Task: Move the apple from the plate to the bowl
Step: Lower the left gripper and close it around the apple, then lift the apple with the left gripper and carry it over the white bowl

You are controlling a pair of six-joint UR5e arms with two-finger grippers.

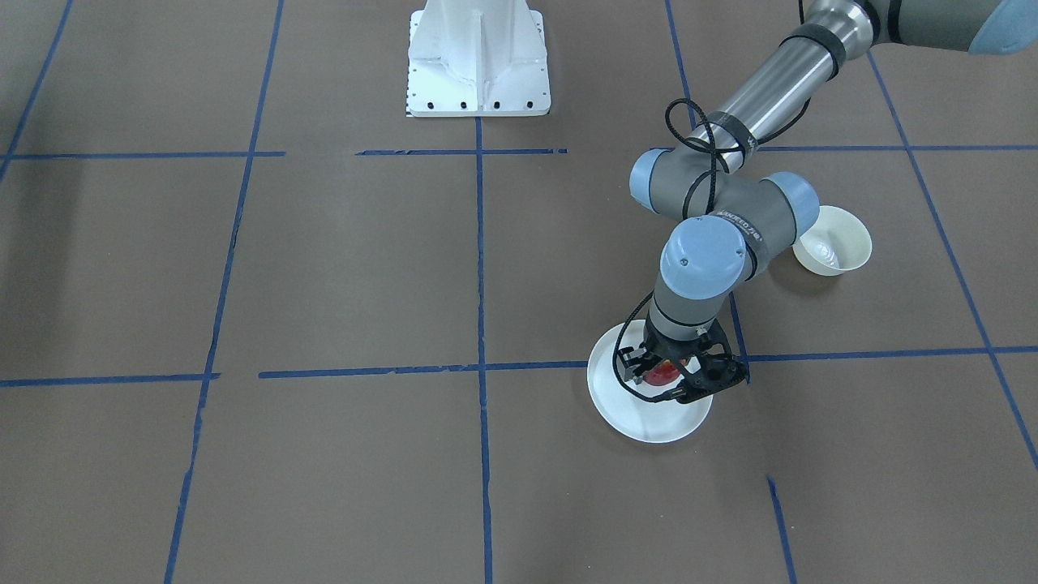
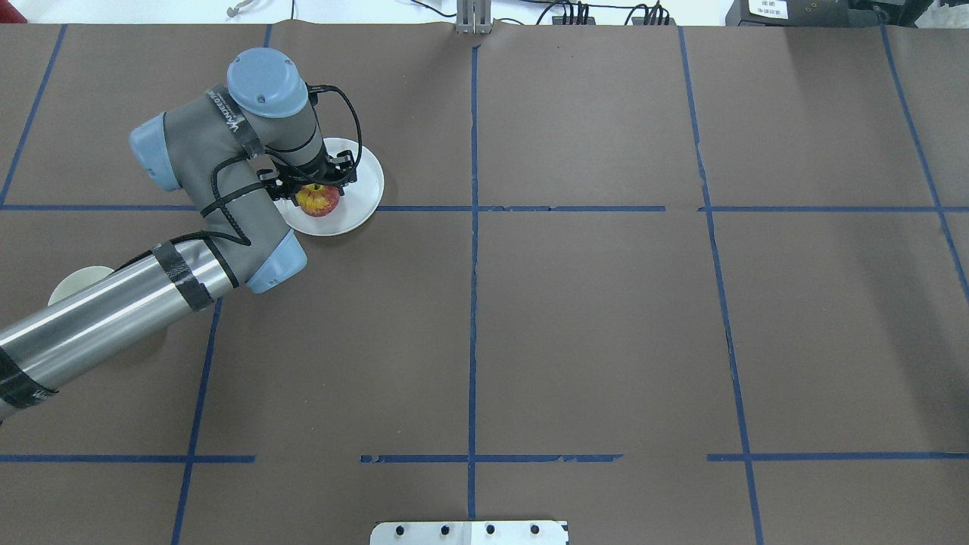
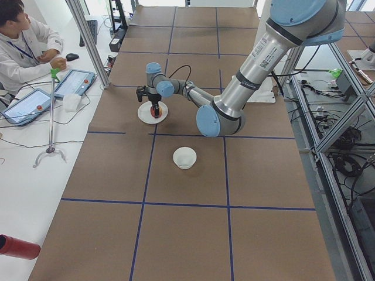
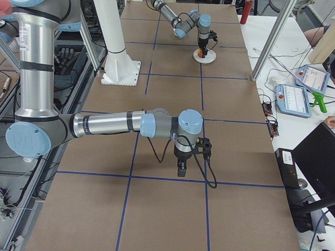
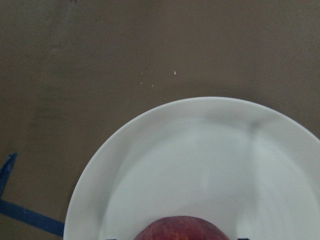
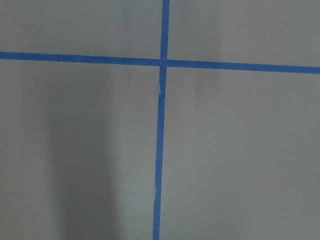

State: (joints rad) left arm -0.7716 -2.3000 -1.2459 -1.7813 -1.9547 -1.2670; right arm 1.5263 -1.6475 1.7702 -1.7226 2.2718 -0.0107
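The red apple (image 2: 318, 200) with its yellow patch sits on the white plate (image 2: 359, 198) at the far left of the table. My left gripper (image 2: 317, 194) is lowered over it, its jaws open on either side of the apple. The left wrist view shows the apple's top (image 5: 181, 229) at the bottom edge and the plate (image 5: 200, 160) beneath. The front view shows the apple (image 1: 662, 373), the plate (image 1: 649, 415) and the cream-white bowl (image 1: 833, 242), which stands empty beside the left arm. My right gripper (image 4: 180, 168) hangs over bare table; whether it is open or shut cannot be told.
The left arm's forearm (image 2: 113, 314) covers most of the bowl (image 2: 74, 281) in the overhead view. A white arm base (image 1: 478, 61) stands at the robot's side. Blue tape lines (image 6: 161, 125) cross the brown table. An operator (image 3: 23, 41) sits beyond the table's end.
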